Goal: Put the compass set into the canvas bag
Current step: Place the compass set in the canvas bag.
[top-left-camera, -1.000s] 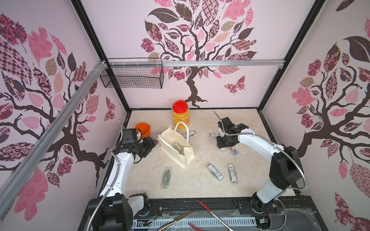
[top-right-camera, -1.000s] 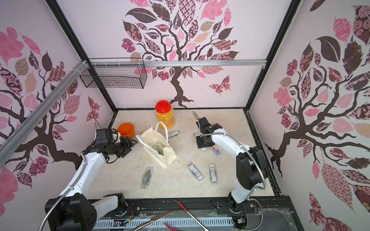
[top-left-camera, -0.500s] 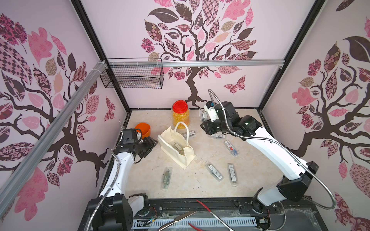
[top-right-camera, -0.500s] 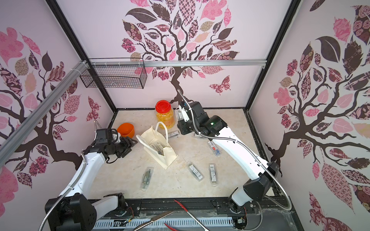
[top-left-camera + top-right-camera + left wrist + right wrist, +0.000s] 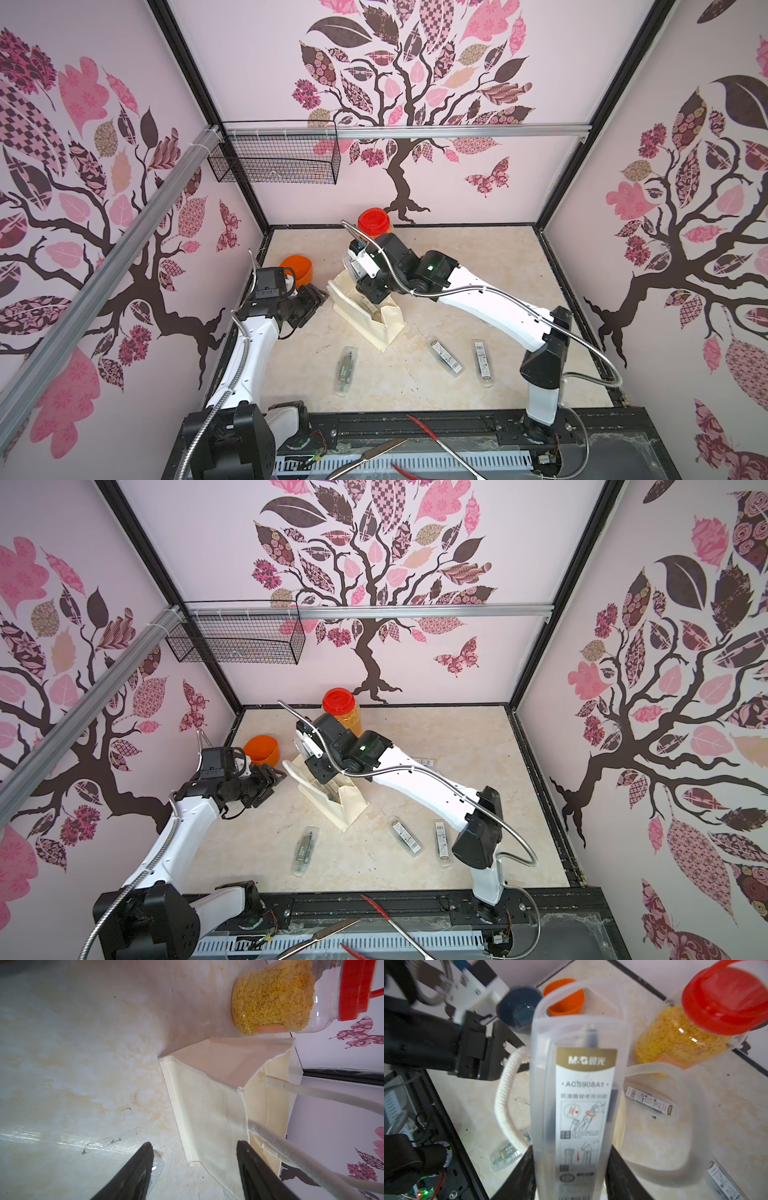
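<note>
Compass set (image 5: pixel 579 1095), its lower end cut off, sits clamped in my right gripper (image 5: pixel 570 1169) over the bag (image 5: pixel 376 330) toward the table's (image 5: pixel 498 266) left edge; label reads "M&G", "ACS908A1". My left gripper (image 5: pixel 195 1144) gapes beside the bag.

The canvas bag (image 5: pixel 209 1105) is looking like soft, matt cloth with a fine weave, and its handles (image 5: pixel 504 1093) are looking rough and ropy. The compass set (image 5: pixel 579 1088) is showing milky, see-through plastic and a smooth paper label (image 5: pixel 585 1118). The jar (image 5: pixel 276 997) is shining as clear plastic, and the tabletop (image 5: pixel 72 1053) is gleaming, smooth like polished stone.
</note>
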Controlling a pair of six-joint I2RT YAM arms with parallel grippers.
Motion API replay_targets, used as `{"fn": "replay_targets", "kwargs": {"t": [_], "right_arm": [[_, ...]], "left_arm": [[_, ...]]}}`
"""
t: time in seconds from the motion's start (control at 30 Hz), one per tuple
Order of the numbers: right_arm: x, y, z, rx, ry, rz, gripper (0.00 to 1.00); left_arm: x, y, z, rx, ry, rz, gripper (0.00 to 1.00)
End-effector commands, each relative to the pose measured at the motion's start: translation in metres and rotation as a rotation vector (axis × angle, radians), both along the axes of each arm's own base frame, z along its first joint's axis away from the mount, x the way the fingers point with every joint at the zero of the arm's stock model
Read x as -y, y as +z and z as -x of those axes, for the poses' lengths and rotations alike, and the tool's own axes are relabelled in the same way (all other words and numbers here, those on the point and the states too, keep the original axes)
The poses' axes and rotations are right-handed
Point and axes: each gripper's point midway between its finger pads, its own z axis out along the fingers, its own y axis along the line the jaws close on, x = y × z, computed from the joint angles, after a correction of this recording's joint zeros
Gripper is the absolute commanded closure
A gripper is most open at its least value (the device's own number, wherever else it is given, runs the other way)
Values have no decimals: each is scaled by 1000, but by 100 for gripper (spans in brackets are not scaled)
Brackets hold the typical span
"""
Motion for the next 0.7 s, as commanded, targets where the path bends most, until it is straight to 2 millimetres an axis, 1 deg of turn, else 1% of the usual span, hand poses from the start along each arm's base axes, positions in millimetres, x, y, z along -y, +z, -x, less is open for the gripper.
{"fn": "replay_targets", "kwargs": {"t": [0.0,0.07,0.23,0.3,0.5,0.6,0.67], "right_arm": [[2,-7,-13,31,-21,46,53],[3,-21,-18,37,-31,88,53],[-1,-53,-21,10,-17,147,52],[-3,-61,-23,6,-18,156,52],[-14,-72,-32,18,-17,157,53],[-18,-90,-36,4,-19,197,52],[-16,-105,-37,-13,-25,233,52]], "left_arm": [[-2,15,-7,55,-3,-22,32],[-2,16,-6,58,-5,-26,32],[-2,15,-5,59,-5,-29,32],[-2,14,-4,58,-7,-27,32],[-2,11,-4,57,-6,-26,32],[-2,10,-4,52,-5,-26,32],[-2,12,-5,57,-6,-27,32]]}}
